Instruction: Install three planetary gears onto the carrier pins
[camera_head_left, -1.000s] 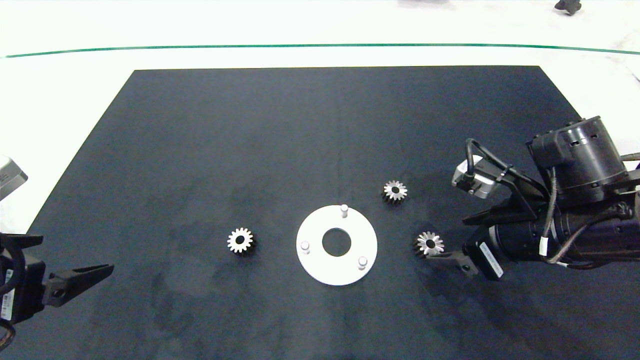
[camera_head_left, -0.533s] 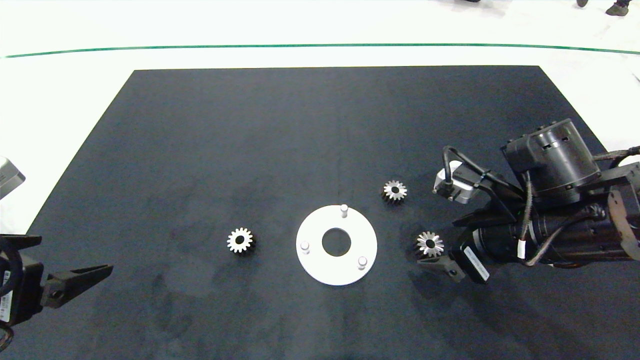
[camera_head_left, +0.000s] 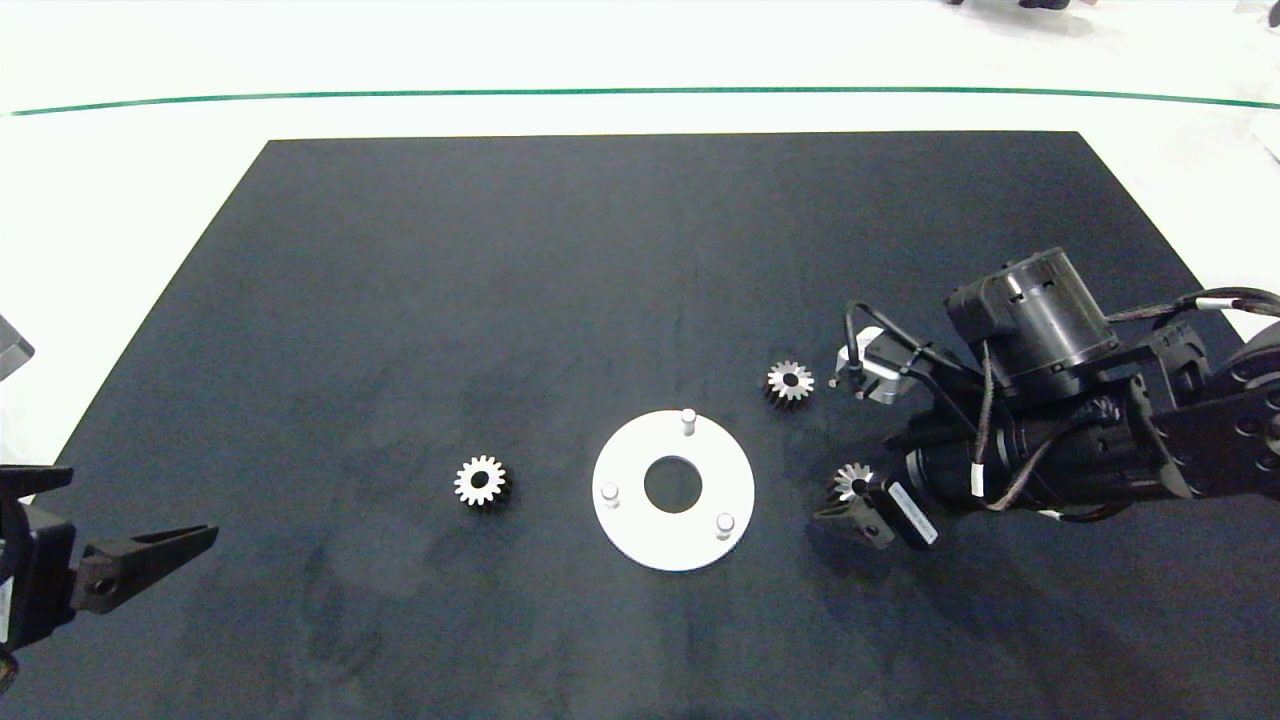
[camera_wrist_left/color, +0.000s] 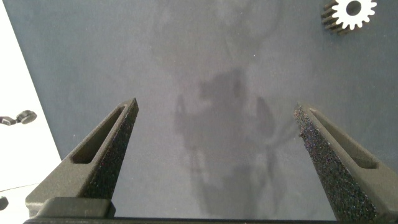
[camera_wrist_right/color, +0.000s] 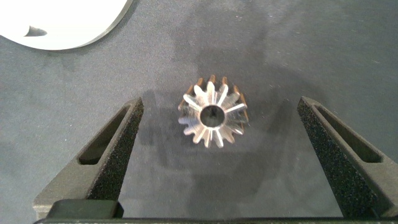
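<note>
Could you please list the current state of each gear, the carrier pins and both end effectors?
Small silver metal gear left of the disc: flat, untouched.
Far silver gear: flat, untouched.
Silver gear nearest the right arm: flat, between open fingers, ungripped.
Three white carrier pins: upright, bare.
Right end effector: open.
Left end effector: open, idle.

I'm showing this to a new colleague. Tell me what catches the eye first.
The white carrier disc lies mid-mat with its three pins bare. The right gripper, jaws open, straddles one planetary gear to the disc's right; two more gears lie loose on the mat.
</note>
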